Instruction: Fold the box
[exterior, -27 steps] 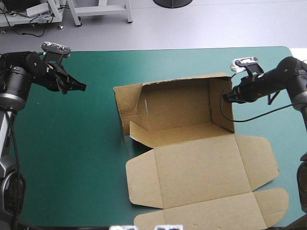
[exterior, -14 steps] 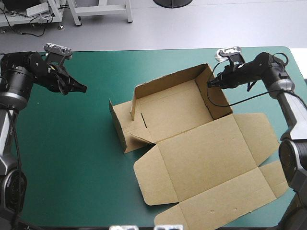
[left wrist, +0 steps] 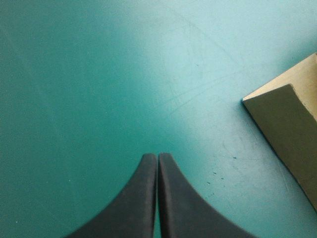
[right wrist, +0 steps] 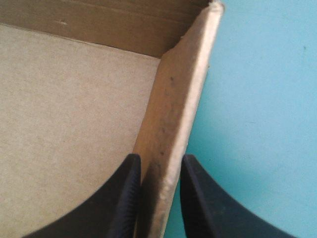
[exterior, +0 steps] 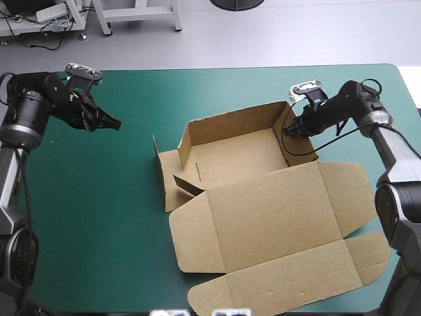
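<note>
Brown board box (exterior: 237, 155), a cut sheet partly raised into a tray, is loosely straddled at one wall by the right tool (exterior: 287, 130), a pair of broad black curved fingers. In the right wrist view the right tool (right wrist: 159, 161) is part open around the upright end wall (right wrist: 173, 114). One finger stands inside the tray and the other outside it over the teal-green cover. More than the thickness of the board separates the two fingers. Ahead of the tool, the end wall meets the far long wall at a corner. The tray floor (right wrist: 64, 109) lies beside the inner finger.

The left tool (exterior: 117, 124), of the same black two-finger form, is closed on nothing. In the left wrist view its fingers (left wrist: 143, 198) meet in one pointed arch over bare cover. A corner of the box (left wrist: 290, 124) shows ahead and to one side, clear of the tool.

In the high view the box sits right of centre on the surface with the teal-green cover (exterior: 92, 217).
- The tray is toward the far edge and open on top, with its far wall and right end wall upright.
- The left end panels (exterior: 168, 178) are splayed outward.
- The wide lid panel (exterior: 270, 210) lies flat on the near side of the tray.
- The lid's outer flaps (exterior: 289, 283) are spread flat close to the near edge.

The left tool is over the far left part of the surface, well apart from the box.
</note>
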